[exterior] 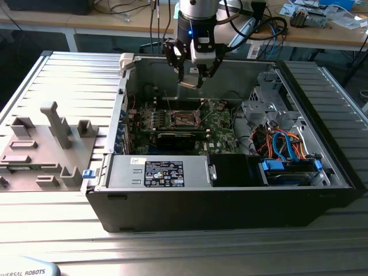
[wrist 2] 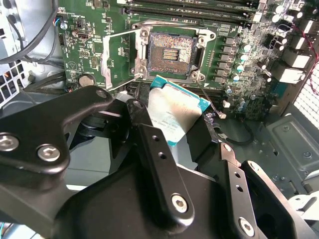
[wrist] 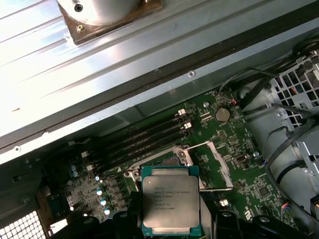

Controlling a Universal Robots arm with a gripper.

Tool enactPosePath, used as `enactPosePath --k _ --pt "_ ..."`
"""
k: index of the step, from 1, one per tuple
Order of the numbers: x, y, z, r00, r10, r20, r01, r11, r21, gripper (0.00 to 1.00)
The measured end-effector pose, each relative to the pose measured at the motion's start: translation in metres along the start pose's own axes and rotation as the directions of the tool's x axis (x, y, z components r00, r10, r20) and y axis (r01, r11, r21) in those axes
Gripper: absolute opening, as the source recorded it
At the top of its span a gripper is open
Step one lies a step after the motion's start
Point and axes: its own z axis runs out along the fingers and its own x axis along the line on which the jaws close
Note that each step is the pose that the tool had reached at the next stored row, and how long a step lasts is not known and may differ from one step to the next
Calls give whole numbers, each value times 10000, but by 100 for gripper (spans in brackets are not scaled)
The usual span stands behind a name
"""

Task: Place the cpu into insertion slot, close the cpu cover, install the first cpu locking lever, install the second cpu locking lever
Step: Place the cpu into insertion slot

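My gripper [exterior: 192, 77] hangs over the open computer case, shut on the cpu [exterior: 190, 84] by its edges. In both wrist views the cpu [wrist 2: 174, 109] [wrist: 170, 204] shows as a flat square chip with a silver-grey top and teal rim, clamped between the black fingers [wrist 2: 149, 149]. Under it on the green board lies the insertion slot [wrist 2: 170, 52] [exterior: 183, 119], dark, uncovered and with nothing in it. The cpu cover [wrist 2: 117, 59] [wrist: 215, 167] stands swung open beside the slot. A thin wire lever [wrist: 202, 145] sticks up near the socket.
Memory sticks [wrist: 144, 137] lie along one side of the socket. A long black expansion card [exterior: 181, 138] and the power supply [exterior: 158, 172] sit nearer the case front. A drive cage with cables [exterior: 276, 123] is at the exterior view's right; a grey fixture tray [exterior: 46, 149] lies outside at its left.
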Motion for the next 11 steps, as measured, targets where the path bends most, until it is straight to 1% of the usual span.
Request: enactPosePath --k 11 --pt "0 0 2 9999 108 10 -108 9999 -3 54"
